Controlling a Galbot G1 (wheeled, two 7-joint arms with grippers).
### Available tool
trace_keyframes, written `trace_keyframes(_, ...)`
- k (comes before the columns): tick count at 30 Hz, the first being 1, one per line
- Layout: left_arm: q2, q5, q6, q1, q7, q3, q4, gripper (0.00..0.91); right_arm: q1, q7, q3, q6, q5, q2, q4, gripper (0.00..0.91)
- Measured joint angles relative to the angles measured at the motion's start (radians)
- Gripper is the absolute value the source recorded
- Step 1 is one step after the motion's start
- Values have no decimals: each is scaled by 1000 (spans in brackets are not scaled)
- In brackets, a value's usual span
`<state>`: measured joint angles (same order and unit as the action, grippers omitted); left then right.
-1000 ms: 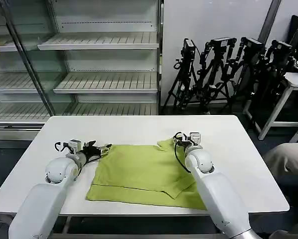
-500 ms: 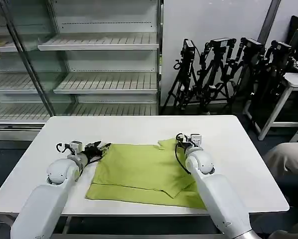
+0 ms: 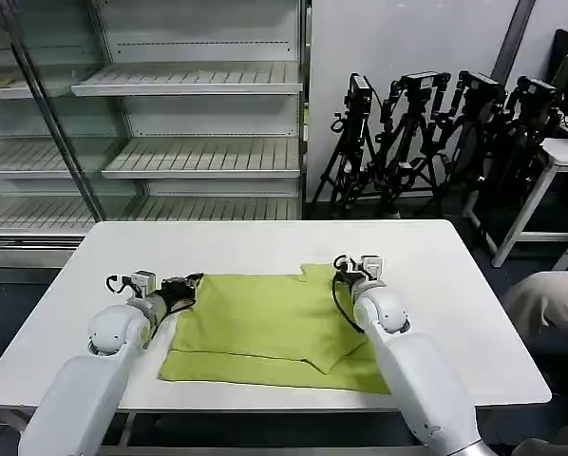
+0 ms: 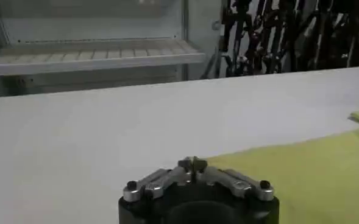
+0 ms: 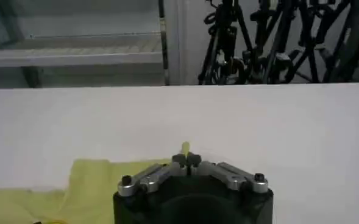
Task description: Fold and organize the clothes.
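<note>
Lime T-shirt [image 3: 265, 323] flat at bench [image 3: 455, 275] centre, long axis 9-to-3. Left claw [image 3: 181, 288] clenched at its 9 o'clock far corner; right claw [image 3: 346, 270] clenched on its 3 o'clock far corner.

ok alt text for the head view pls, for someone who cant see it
A lime-green T-shirt lies partly folded on a white table, with the left gripper at its far left corner and the right gripper shut on its far right edge. Behind the table stand bare metal shelves and a cluster of black tripods.
</note>
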<state>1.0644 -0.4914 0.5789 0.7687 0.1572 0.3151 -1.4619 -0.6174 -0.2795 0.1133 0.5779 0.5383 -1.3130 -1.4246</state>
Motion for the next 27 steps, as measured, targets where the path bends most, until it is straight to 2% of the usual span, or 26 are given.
trace_keyframes(14,-27,-60,-4,98,-56,57,-139,10,-109,9,25,3,-17,73,-219,0)
trace_keyframes(27,-7,-70,-26,250,-79,127,-326,10,-291,38,81,1,-64,134,-426,0)
